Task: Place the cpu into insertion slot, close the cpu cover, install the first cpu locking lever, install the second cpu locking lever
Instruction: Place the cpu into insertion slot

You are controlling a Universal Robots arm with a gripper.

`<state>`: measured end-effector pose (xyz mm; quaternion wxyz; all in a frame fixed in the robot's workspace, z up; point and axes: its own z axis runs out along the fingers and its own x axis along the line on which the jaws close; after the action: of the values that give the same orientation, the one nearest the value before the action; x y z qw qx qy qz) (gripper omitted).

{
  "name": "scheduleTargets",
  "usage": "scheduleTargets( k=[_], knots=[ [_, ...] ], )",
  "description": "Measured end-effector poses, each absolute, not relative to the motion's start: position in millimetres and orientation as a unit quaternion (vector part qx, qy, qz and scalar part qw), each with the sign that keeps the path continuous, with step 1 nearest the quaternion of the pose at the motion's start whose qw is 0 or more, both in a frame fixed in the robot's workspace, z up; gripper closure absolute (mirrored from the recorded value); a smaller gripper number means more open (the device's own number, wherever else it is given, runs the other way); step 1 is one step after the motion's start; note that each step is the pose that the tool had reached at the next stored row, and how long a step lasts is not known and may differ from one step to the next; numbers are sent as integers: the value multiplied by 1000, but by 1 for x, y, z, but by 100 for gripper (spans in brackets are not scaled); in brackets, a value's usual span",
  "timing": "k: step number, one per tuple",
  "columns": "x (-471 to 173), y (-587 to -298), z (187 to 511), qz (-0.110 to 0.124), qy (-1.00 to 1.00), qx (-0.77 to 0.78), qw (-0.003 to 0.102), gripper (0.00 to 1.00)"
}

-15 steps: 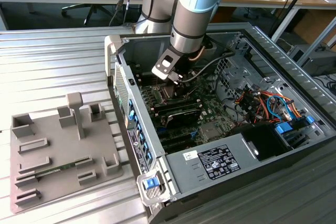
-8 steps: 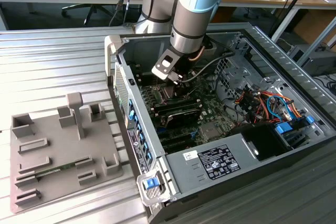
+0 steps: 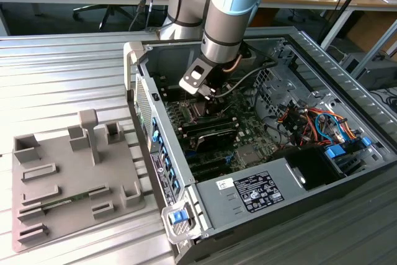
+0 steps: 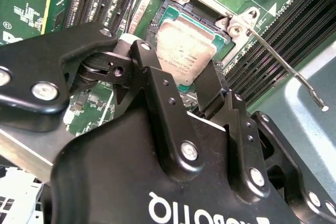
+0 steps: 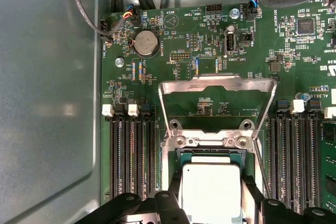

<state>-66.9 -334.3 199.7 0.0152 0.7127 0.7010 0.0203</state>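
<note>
Silvery-grey metal face, greenish-brown rim: the cpu (image 5: 212, 190) is a small flat square with faint print on top. In both wrist views it lies flat inside the insertion slot (image 5: 210, 153). I can't tell whether it's fully seated.

My fingers (image 5: 173, 195) are part open around the cpu, one dark pad near each of two opposite edges. In the second wrist view the cpu (image 4: 184, 51) sits within the dark socket frame (image 4: 173, 11), with one finger (image 4: 207, 85) at its near edge.

The cpu cover (image 5: 218, 81) is a thin silvery frame with a square cut-out. It is swung open on its hinge edge, tilted up and off the slot. One locking lever (image 4: 278, 61), a thin metal rod, sticks out from a slot corner with its bent end over the grey case wall.

Green circuit board (image 5: 173, 40). Long black memory slots (image 5: 131, 150) run on both sides of the socket.

In the exterior view my fingers (image 3: 208, 88) reach down into the open computer case (image 3: 248, 190), which lies on the ribbed metal bench (image 3: 62, 72). A grey tray (image 3: 62, 178) of holders sits beside the case at the exterior view's left.
</note>
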Motion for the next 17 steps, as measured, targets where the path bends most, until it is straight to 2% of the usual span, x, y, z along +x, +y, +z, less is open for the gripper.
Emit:
scheduleTargets(
  k=[2,4,13,14,16,17],
  knots=[
    [-67,-334,199,21,701,713,15,45],
    [-67,-334,200,20,701,713,15,33],
    [-67,-334,217,21,701,713,15,33],
    [-67,-334,217,20,701,713,15,35],
    [-64,-334,217,17,701,713,12,48],
    [-63,-334,215,15,701,713,10,48]
  ],
)
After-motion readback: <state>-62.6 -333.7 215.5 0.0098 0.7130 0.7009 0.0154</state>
